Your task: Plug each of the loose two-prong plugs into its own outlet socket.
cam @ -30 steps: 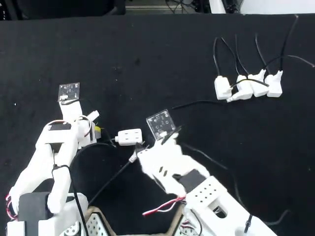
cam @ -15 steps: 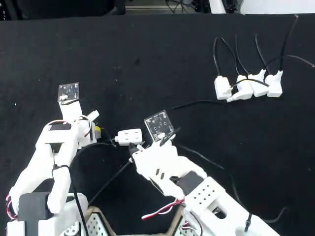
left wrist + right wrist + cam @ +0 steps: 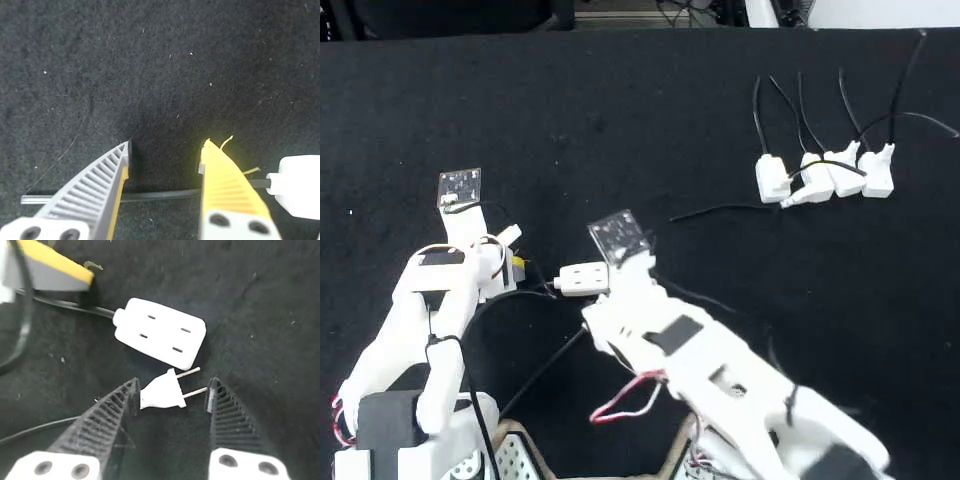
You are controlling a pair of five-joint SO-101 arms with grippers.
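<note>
The right gripper (image 3: 172, 386) is open, one finger on each side of a loose plug (image 3: 160, 393) lying on the black table (image 3: 270, 300). I cannot tell whether the fingers touch it. The outlet (image 3: 160, 340) lies just beside the plug, sockets up. The left gripper (image 3: 165, 162) is also open, both fingers over the outlet's cable (image 3: 160, 195), which runs crosswise beneath them. More plugs (image 3: 825, 175) are clustered well apart, toward the table's far right.
</note>
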